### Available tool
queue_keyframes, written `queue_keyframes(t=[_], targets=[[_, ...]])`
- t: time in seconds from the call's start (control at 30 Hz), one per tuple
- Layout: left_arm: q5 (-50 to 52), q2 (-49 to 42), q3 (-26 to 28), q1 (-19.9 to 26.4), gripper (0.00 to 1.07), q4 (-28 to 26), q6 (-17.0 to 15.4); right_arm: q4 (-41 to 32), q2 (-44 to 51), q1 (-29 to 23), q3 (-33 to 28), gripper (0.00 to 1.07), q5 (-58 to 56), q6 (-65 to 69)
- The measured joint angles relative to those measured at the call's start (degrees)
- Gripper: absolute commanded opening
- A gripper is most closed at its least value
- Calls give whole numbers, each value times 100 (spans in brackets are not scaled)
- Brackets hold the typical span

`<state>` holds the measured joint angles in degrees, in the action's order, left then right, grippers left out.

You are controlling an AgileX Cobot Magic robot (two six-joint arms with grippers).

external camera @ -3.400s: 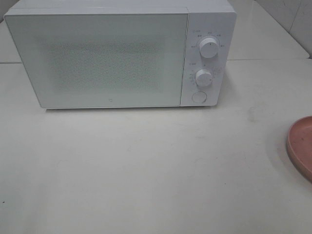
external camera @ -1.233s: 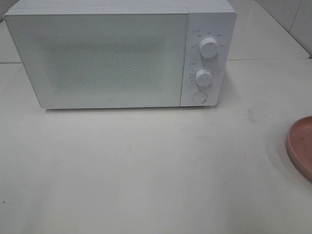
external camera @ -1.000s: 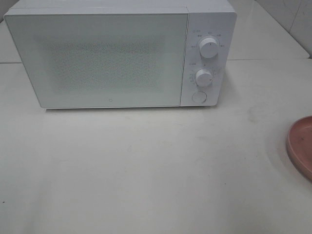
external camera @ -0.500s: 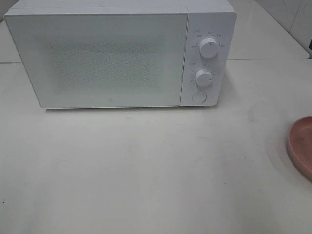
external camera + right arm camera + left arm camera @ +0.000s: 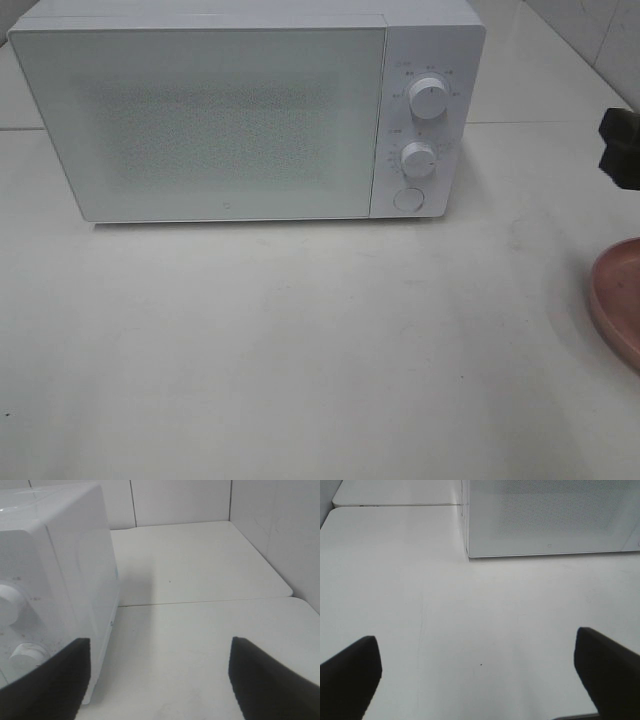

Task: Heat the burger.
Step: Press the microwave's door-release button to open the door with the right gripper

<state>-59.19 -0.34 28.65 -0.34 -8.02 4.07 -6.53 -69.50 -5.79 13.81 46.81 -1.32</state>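
While its fingers (image 5: 45, 680), like those of the left gripper (image 5: 477, 672), are standing wide apart on nothing, the right gripper (image 5: 157, 680) is newly edging into the high view at three o'clock, near the pink plate (image 5: 618, 300), likely starting toward the shut microwave (image 5: 230, 120), with the burger showing nowhere.

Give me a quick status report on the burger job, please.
Left end effector open, empty; right end effector same. Burger not in view. Microwave door shut. Pink plate visible part bare.

high: down onto microwave (image 5: 245, 110); left wrist: low, facing door (image 5: 550, 515); right wrist: beside knobs (image 5: 10, 605)
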Motion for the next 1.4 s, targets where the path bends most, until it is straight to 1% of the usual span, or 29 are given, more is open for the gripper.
queue_keyframes(t=[0.03, 0.07, 0.1, 0.13, 0.17, 0.2, 0.23, 0.3, 0.33, 0.37, 0.4, 0.43, 0.47, 0.5, 0.57, 0.63, 0.67, 0.7, 0.73, 0.8, 0.83, 0.87, 0.93, 0.97, 1.0, 1.1, 1.33, 1.4], targets=[[0, 0, 0, 0, 100, 0, 0, -120, -74, -172, -40, 75, 115, -80], [0, 0, 0, 0, 100, 0, 0, -120, -74, -172, -40, 75, 115, -80], [0, 0, 0, 0, 100, 0, 0, -470, -246, -470, -80, 75, 401, -275], [0, 0, 0, 0, 100, 0, 0, -647, -344, -625, -97, 75, 539, -367], [0, 0, 0, 0, 100, 0, 0, -647, -344, -625, -97, 75, 539, -367], [0, 0, 0, 0, 100, 0, 0, -968, -527, -877, -109, 75, 739, -510], [0, 0, 0, 0, 100, 0, 0, -968, -527, -877, -109, 75, 739, -510], [0, 0, 0, 0, 100, 0, 0, -1392, -791, -1238, -109, 75, 1031, -693], [0, 0, 0, 0, 100, 0, 0, -1392, -791, -1238, -109, 75, 1031, -693], [0, 0, 0, 0, 100, 0, -6, -1524, -894, -1364, -109, 75, 1123, -773], [0, 0, 0, 0, 100, 0, -11, -1736, -1071, -1621, -109, 75, 1306, -837], [0, 0, 0, 0, 100, 0, -11, -1736, -1071, -1621, -109, 75, 1306, -837], [0, 0, 0, 0, 100, 0, -11, -1919, -1278, -1851, -103, 75, 1473, -905], [0, 0, 0, 0, 100, 0, -11, -1919, -1278, -1851, -103, 75, 1473, -905], [0, 0, 0, 0, 100, 0, -11, -2166, -1558, -2160, -103, 75, 1736, -928], [0, 0, 0, 0, 100, 0, -11, -2257, -1656, -2263, -97, 75, 1839, -928], [0, 0, 0, 0, 100, 0, -11, -2418, -1839, -2452, -97, 75, 2017, -934], [0, 0, 0, 0, 100, 0, -11, -2418, -1839, -2452, -97, 75, 2017, -934], [0, 0, 0, 0, 100, 0, -11, -2573, -2011, -2607, -97, 75, 2154, -934], [0, 0, 0, 0, 100, 0, -11, -2647, -2097, -2693, -97, 75, 2183, -934], [0, 0, 0, 0, 100, 0, -11, -2716, -2280, -2842, -92, 75, 2194, -928], [0, 0, 0, 0, 100, 0, -11, -2716, -2280, -2842, -92, 75, 2194, -928], [0, 0, 0, 0, 100, 0, -11, -2802, -2510, -3071, -92, 75, 2200, -922], [0, 0, 0, 0, 100, 0, -11, -2802, -2510, -3071, -92, 75, 2200, -922], [0, 0, 0, 0, 100, 0, -11, -2836, -2676, -3220, -92, 75, 2223, -900], [0, 0, 0, 0, 100, 0, -11, -2848, -2876, -3363, -92, 75, 2229, -900], [0, 0, 0, 0, 100, 0, -11, -2888, -3019, -3489, -92, 75, 2229, -682], [0, 0, 0, 0, 100, 0, -11, -2888, -3019, -3489, -92, 75, 2240, -286]])
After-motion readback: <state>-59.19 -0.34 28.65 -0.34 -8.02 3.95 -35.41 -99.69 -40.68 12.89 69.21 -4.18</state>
